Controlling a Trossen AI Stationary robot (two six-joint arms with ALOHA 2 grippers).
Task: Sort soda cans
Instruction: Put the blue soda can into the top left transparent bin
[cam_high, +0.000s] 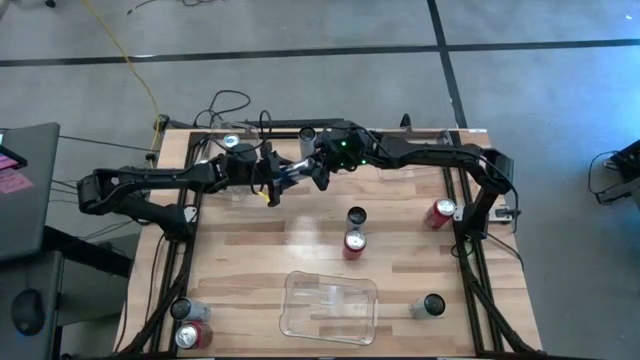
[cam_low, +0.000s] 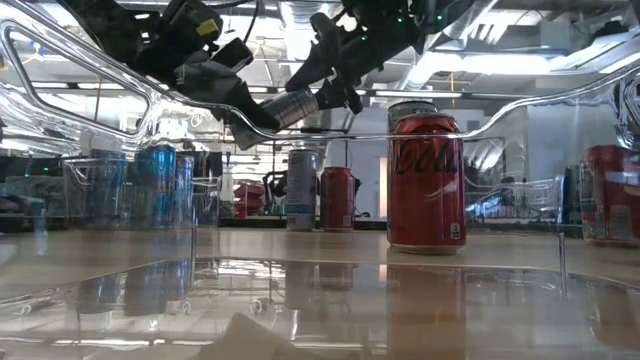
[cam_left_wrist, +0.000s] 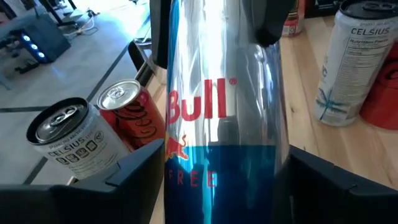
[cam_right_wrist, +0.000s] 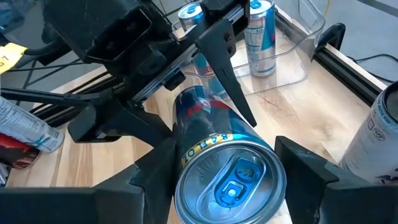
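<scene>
A silver-blue soda can (cam_high: 293, 173) hangs in the air above the table's far middle, lying nearly level between both grippers. My left gripper (cam_high: 272, 185) comes from the left and is open around it. My right gripper (cam_high: 318, 172) comes from the right and is shut on its other end. In the low view the can (cam_low: 292, 106) tilts high over the table. Other cans stand upright on their bases: a dark one (cam_high: 356, 216), red ones (cam_high: 354, 242) (cam_high: 440, 212), a dark one (cam_high: 432, 305), and a pale and a red one (cam_high: 190, 322) at the near left corner. My left gripper has the can's blue lower half (cam_left_wrist: 217, 180) between its two open fingers (cam_left_wrist: 134, 180), lying across the can. It comes roughly level from the table's left. The can is lifted clear of the table. My right gripper holds the can's top end (cam_right_wrist: 231, 180), the end with the pull tab, one finger (cam_right_wrist: 152, 180) on each side of it. It comes from the table's right, across the can. The can's body reaches away from it toward the left gripper's fingers (cam_right_wrist: 230, 81).
A clear plastic bin (cam_high: 330, 305) sits near the table's near edge, and its wall fills the low view's foreground. Another clear bin (cam_right_wrist: 292, 62) at the far left holds silver-blue cans. Pale cans (cam_left_wrist: 348, 62) and a red can (cam_left_wrist: 134, 115) stand nearby. Black frame rails run along both table sides.
</scene>
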